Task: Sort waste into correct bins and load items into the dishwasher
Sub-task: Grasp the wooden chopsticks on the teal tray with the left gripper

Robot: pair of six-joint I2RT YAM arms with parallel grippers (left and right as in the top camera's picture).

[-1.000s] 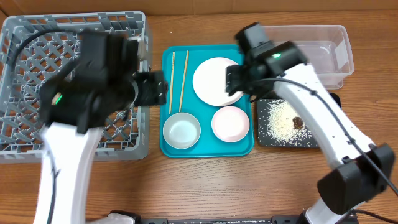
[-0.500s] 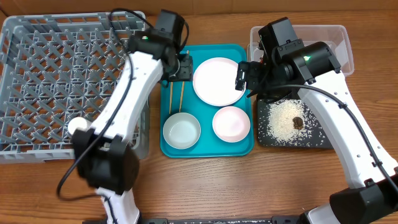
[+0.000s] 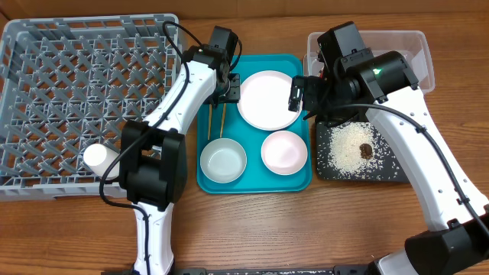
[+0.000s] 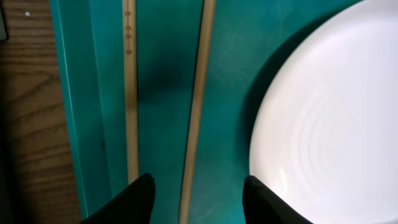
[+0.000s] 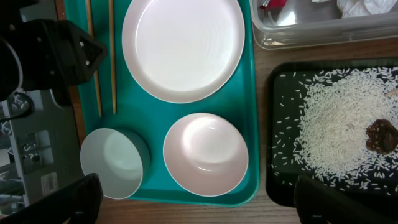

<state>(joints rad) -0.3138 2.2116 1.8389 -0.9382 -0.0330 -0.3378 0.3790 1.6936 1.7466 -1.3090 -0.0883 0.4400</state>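
My left gripper point(image 3: 228, 88) is open, low over the two wooden chopsticks point(image 3: 216, 122) on the teal tray point(image 3: 256, 183). In the left wrist view its jaws straddle the right chopstick point(image 4: 199, 93) beside the white plate point(image 4: 329, 112). My right gripper point(image 3: 299, 95) is open and empty, high over the plate's right edge. The plate point(image 5: 183, 46), pale bowl point(image 5: 205, 152) and blue-white bowl point(image 5: 112, 162) sit on the tray. The white cup point(image 3: 97, 156) lies in the grey rack point(image 3: 69, 84). Rice point(image 5: 336, 118) and a brown lump point(image 5: 380, 135) lie in the black tray point(image 3: 382, 174).
The clear tub point(image 3: 405, 53) at the back right holds the red wrapper point(image 5: 273, 5) and white napkin point(image 5: 360, 7). The rack fills the table's left side, a narrow strip of bare wood away from the teal tray. Bare wooden tabletop runs along the front.
My left arm has swung from over the rack to the chopsticks on the teal tray and come down. My right arm shifted a little right, then stayed still.
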